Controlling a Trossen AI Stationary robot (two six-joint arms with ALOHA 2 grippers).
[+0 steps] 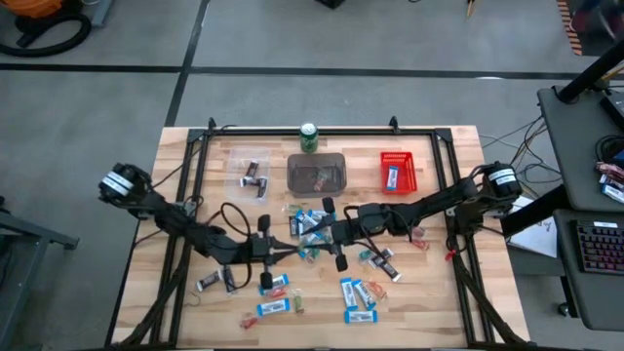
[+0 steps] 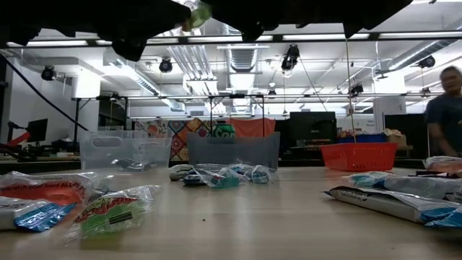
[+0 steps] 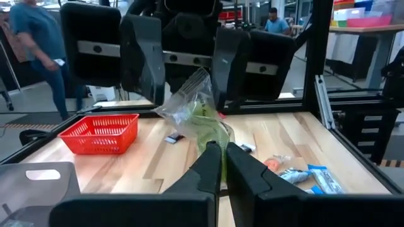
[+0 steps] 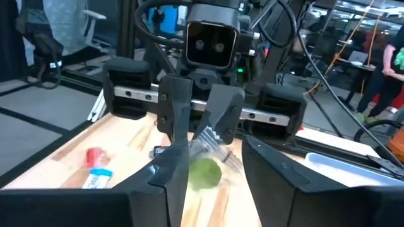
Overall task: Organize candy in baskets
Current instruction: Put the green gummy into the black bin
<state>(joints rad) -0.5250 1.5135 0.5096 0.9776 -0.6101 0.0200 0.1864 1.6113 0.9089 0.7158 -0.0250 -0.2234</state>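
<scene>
Wooden slats form the counter (image 1: 439,292), which is framed by black rails and stands in an open workshop. Along its far edge three baskets are set in a row: a clear basket (image 1: 252,174), a grey basket (image 1: 316,173) and a red slotted basket (image 1: 398,172), with a green can (image 1: 309,136) behind the grey one. Wrapped candy (image 1: 359,299) is scattered over the middle and near part of the counter.

Both arms meet above the counter centre. The left tool (image 3: 220,165) is pressed together on the lower end of a clear-wrapped green candy (image 3: 203,121), which is held in the air. The right tool (image 4: 211,165) faces it, and its fingers (image 3: 228,66) are seen on either side of the wrapper's twisted upper end; contact with the wrapper cannot be confirmed.

A person (image 2: 445,102) is visible beyond the counter in the low view.
</scene>
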